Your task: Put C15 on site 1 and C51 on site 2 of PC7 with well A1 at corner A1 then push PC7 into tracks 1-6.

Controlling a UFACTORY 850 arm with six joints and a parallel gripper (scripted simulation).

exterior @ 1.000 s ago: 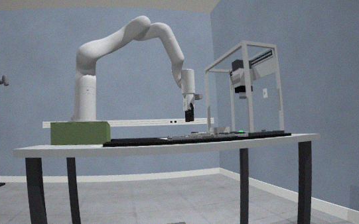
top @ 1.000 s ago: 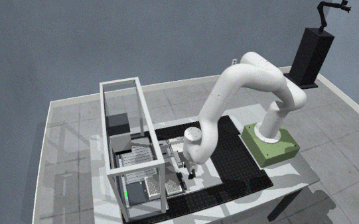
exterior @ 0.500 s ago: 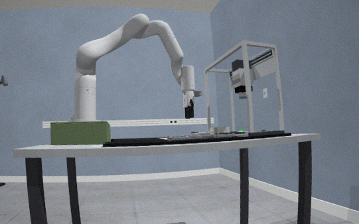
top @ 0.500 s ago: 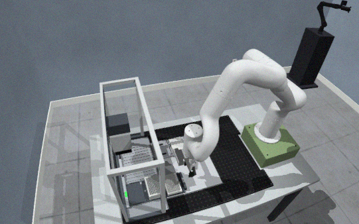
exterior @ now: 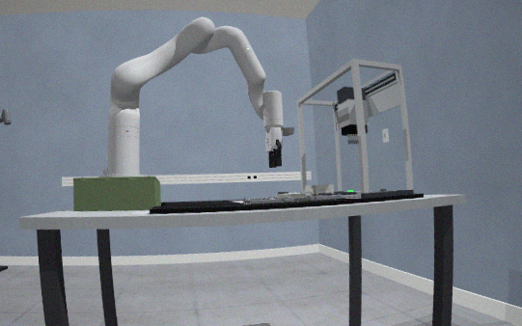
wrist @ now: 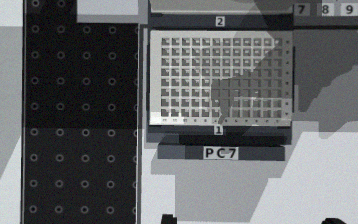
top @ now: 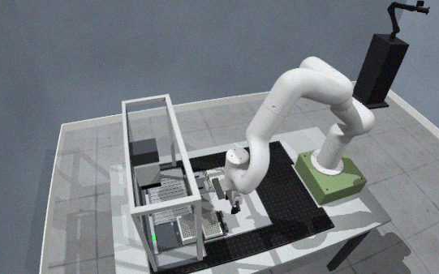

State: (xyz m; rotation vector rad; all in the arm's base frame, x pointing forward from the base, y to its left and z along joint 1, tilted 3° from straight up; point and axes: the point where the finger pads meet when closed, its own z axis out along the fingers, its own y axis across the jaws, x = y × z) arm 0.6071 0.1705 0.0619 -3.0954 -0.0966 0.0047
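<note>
Now | tool (exterior: 275, 159) wide open, empty | above PC7 (wrist: 220, 153)

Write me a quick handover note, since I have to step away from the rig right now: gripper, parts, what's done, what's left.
Gripper: open, holding nothing, raised above the apron near the PC7 handle.
PC7 is pushed into the rails under the instrument frame; the green lamp is lit.
A 96-well plate sits flat on site 1, and the top view shows another block on the site behind it.
The plate labels, the A1 corners and C16's nest are too small to verify.
Left: confirm seating and that site 3 is bare. The gripper has already let go.
</note>
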